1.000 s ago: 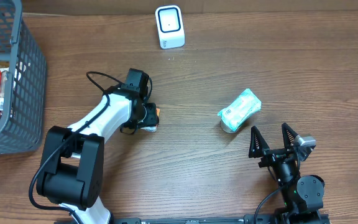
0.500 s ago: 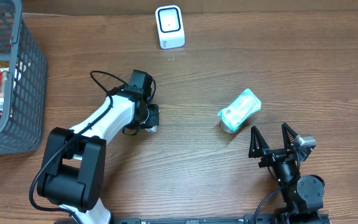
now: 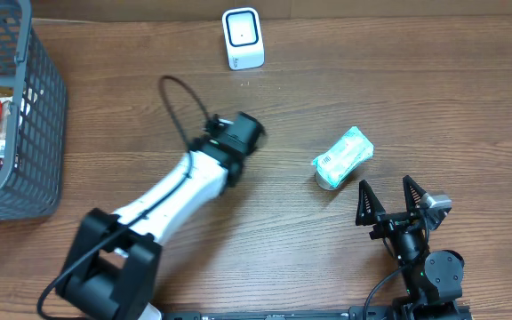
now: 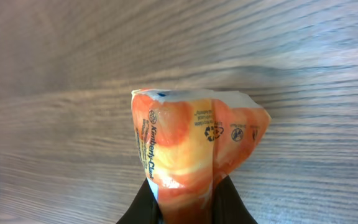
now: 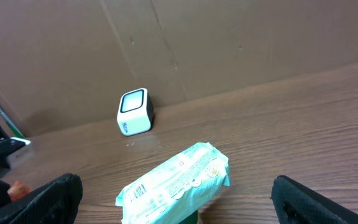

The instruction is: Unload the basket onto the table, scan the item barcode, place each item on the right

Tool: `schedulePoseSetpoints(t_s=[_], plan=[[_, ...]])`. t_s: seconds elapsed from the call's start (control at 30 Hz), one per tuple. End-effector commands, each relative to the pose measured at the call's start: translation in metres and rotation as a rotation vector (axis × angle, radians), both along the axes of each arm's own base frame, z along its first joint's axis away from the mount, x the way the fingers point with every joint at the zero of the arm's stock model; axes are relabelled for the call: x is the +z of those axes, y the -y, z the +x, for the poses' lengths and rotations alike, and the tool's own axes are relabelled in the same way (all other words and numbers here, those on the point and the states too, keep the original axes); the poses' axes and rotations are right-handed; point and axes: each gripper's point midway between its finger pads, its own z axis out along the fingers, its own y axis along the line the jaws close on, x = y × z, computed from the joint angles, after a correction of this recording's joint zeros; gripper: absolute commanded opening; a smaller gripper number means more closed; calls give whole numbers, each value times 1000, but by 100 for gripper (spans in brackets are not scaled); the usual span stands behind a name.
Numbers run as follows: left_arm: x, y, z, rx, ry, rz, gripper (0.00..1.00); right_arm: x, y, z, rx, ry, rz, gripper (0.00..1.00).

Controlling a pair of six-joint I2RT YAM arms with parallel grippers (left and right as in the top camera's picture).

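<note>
– Where's the thing it's meant to scan?
– The orange pack [image 4: 191, 143]. The left jaws are clamped on its lower end, over the middle of the surface. You can't see it from above, because the left arm [image 3: 189, 182] covers it
– And the scanner [image 3: 243, 37]?
– Standing at the far edge, about midway along. Pack and scanner are well apart
– What about the other side?
– The right jaws are wide apart and hold nothing, by the near edge towards the right corner. A green pack [image 3: 345, 153] lies just beyond them
– So what could spoil it?
– The grip, I'd say. It's a soft pack held by one end only, so it may sag or twist in the jaws when the arm swings, or even slide out
– And the barcode?
– I can't spot it. The face I can see has only small print and recycling marks. If the code is on a side turned away from the scanner's window, or creased where the wrap is squeezed, I doubt it will read. Carry it too low and the loose end could drag on the surface and pull the pack askew
</note>
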Motion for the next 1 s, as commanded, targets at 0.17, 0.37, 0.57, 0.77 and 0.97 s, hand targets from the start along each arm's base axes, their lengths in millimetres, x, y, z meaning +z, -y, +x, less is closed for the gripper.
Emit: schedulePoseSetpoints(t_s=[0.17, 0.37, 0.57, 0.77, 0.97], plan=[[-29, 8, -3, -76, 51, 285, 5, -2, 4, 1, -19, 2, 0, 100], [-45, 18, -6, -84, 8, 219, 7, -2, 4, 1, -20, 2, 0, 100], [-53, 31, -7, -109, -20, 142, 22, -2, 4, 1, -20, 2, 0, 100], [-53, 32, -7, -109, -19, 137, 24, -2, 4, 1, -19, 2, 0, 100], [-52, 33, -6, -109, -17, 135, 24, -2, 4, 1, -20, 2, 0, 100]])
